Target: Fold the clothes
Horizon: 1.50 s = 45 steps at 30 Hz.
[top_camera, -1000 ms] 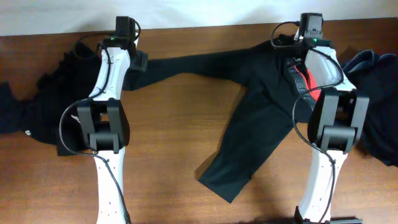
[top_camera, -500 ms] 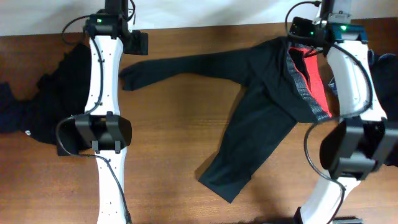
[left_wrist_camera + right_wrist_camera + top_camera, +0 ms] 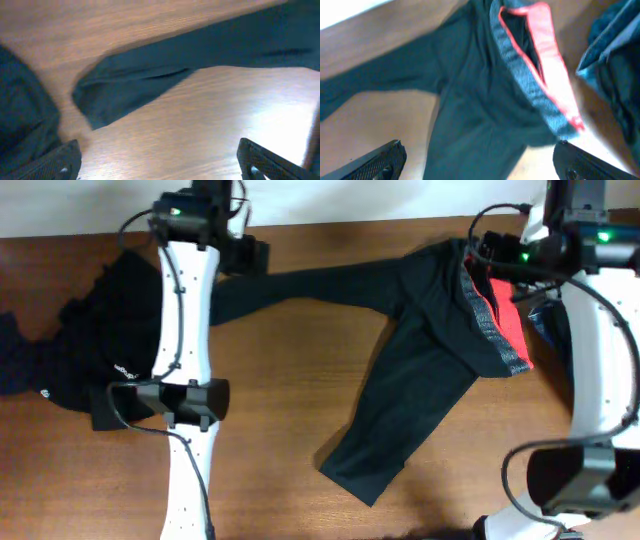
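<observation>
On the brown wooden surface [image 3: 290,390], black long trousers with grey knit waistband and red lining [image 3: 425,370] lie splayed; with both jaws apart near cuff [image 3: 100,100] and waist, each edge is best pinched squarely.

Stretches left arm [image 3: 186,310] straight forward, wrist angled right. Holds left gripper [image 3: 159,161] spread wide, fingers clear, gripping nothing. Extends right arm [image 3: 598,350] forward too, wrist turned left. Holds right gripper [image 3: 479,162] spread wide, empty, hovering.
</observation>
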Each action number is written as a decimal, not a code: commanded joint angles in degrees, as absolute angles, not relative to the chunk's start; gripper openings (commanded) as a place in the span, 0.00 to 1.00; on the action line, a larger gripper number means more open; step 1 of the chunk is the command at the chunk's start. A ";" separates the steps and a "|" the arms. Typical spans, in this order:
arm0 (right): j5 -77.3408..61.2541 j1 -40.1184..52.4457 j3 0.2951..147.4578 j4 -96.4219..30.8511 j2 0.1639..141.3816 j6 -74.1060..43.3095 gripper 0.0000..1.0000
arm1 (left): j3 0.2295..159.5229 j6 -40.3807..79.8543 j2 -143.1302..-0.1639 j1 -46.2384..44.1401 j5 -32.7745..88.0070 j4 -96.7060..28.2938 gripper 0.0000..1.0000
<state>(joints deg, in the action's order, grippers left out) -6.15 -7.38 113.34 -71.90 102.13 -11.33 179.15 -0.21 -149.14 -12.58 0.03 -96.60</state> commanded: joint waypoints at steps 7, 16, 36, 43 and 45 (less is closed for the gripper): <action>-6.57 -7.53 113.58 -84.12 93.30 -10.76 0.99 | 179.54 -1.06 -136.68 -20.38 1.10 -96.71 0.99; -2.96 -7.57 113.58 -90.74 82.00 -12.99 0.99 | 165.82 -0.58 -121.67 -21.67 1.19 -96.71 0.99; -1.21 -14.28 113.56 -86.52 82.72 -13.13 0.99 | 96.82 0.58 -106.54 -34.50 12.29 -84.27 0.96; -9.28 -20.12 113.56 -83.11 86.17 -12.27 0.99 | 85.12 -8.60 -106.54 -36.99 19.16 -78.13 0.95; -10.90 -20.34 113.56 -82.46 87.57 -12.25 0.99 | 84.33 -11.33 -106.54 -37.80 19.42 -77.80 0.96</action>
